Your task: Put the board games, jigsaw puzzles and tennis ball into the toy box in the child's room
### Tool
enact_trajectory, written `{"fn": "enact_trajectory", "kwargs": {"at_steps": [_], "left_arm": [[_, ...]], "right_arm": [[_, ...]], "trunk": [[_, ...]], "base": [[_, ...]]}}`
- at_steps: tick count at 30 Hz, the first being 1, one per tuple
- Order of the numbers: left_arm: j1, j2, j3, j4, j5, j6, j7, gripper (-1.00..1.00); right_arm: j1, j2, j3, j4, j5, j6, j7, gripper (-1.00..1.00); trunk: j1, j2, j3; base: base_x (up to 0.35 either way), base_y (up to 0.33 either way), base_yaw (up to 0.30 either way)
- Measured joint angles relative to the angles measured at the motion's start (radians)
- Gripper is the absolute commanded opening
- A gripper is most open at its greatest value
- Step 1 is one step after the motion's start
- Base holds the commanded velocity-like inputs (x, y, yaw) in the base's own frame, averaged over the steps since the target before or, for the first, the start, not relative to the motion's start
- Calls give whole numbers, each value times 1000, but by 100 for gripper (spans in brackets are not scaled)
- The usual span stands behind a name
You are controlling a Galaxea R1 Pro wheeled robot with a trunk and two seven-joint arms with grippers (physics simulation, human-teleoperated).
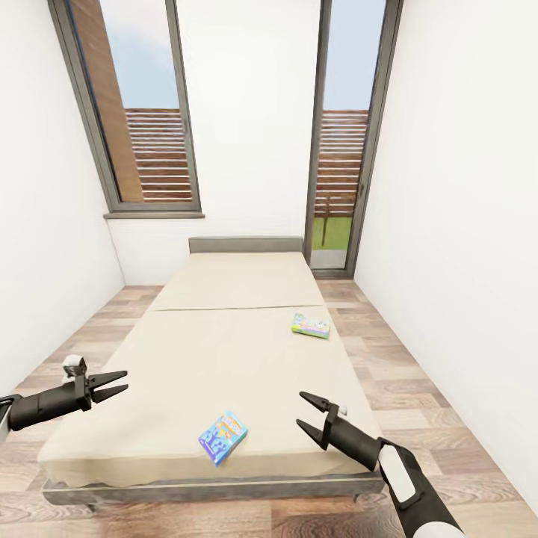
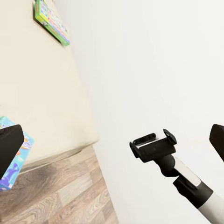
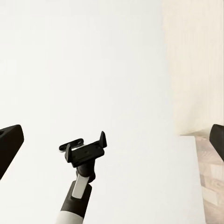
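Two board games lie on the beige bed (image 1: 224, 351). A blue one (image 1: 223, 437) sits near the foot edge, and a green one (image 1: 311, 325) lies by the bed's right side. My left gripper (image 1: 119, 387) hangs open over the bed's left edge, holding nothing. To the right of the blue game, my right gripper (image 1: 308, 415) is also open and holds nothing. The left wrist view takes in the green game (image 2: 51, 21), the blue game (image 2: 16, 156) and the right gripper (image 2: 154, 139). The table, toy box, jigsaw puzzles and tennis ball are out of view.
Wood-plank floor (image 1: 418, 388) runs along both sides of the bed between white walls. A grey headboard (image 1: 245, 244) stands at the far end under tall grey-framed windows (image 1: 149, 112). The bed's foot frame (image 1: 209, 489) is just in front of me.
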Motion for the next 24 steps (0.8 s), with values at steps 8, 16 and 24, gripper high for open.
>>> {"fn": "enact_trajectory", "kwargs": {"at_steps": [8,16,24], "left_arm": [[0,1,3,0,-1,1,0,100],[0,2,4,0,-1,2,0,100],[0,1,0,0,-1,0,0,100]], "right_arm": [[0,0,-2,3,-2,0,-11,100],[0,0,-2,3,-1,0,-13,100],[0,0,-2,3,0,-3,-15,100]], "trunk": [[23,-42,-19],[54,-98,-44],[73,-133,-60]], "base": [[0,0,0],[0,0,0],[0,0,0]]}}
